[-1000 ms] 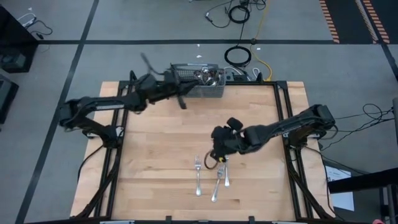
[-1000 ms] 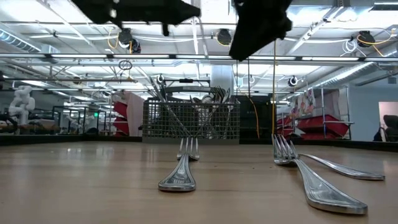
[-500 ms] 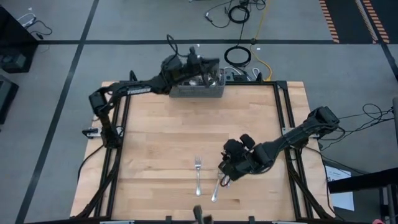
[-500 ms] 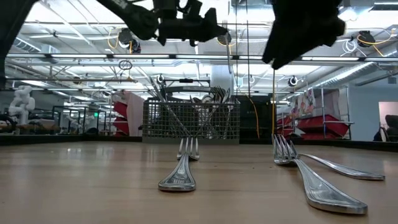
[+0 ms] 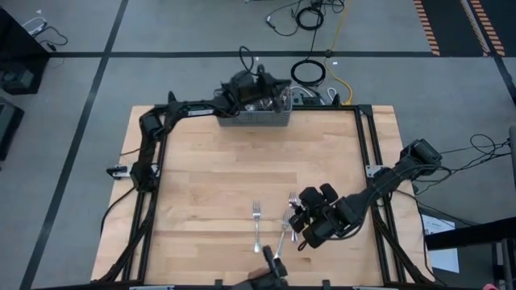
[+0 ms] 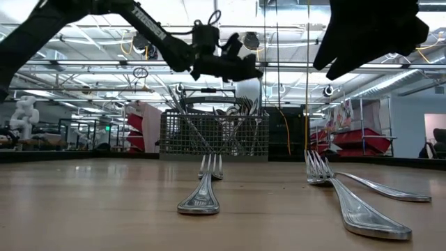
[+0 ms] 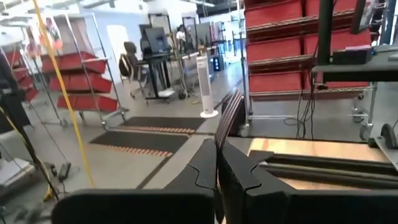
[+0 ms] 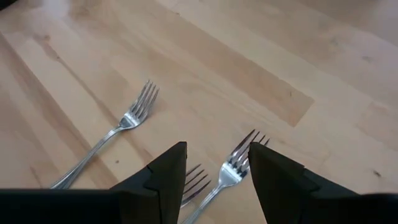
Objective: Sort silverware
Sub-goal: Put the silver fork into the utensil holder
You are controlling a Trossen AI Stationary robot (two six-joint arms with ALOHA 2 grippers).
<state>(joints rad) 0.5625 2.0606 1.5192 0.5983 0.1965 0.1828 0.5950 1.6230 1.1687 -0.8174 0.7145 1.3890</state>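
Here the left pincer (image 5: pixel 262 84) hangs above the grey wire-mesh cutlery basket (image 5: pixel 255 117) at the far edge of the wooden surface (image 5: pixel 210 177), its arm stretched out from the left side. In its own wrist view the two dark fingers (image 7: pixel 214 165) are pressed flat together with a thin item rising from between them, so it is closed and holding something. In the low view that pincer (image 6: pixel 240 67) sits just over the basket (image 6: pixel 214 133), from which handles of silverware (image 6: pixel 240 108) stick up.

The right pincer (image 5: pixel 300 219) is low over the near part of the surface, at the cluster of forks lying there. Its fingers (image 8: pixel 165 171) stand wide apart and hold nothing; between them the wrist view shows one fork's head (image 8: pixel 239 158) and the tines of a second fork (image 8: pixel 194 180) lower down. A third fork (image 8: pixel 127 121) lies apart from those two, tines pointing the same general way.

From above, the lone fork (image 5: pixel 256 225) lies flat on the bare wood, just beside the pair (image 5: pixel 284 234) under the right pincer. In the low view three forks rest on the surface: one (image 6: pixel 202 188) near the middle and two (image 6: pixel 348 199) to its right, their handles spreading apart.
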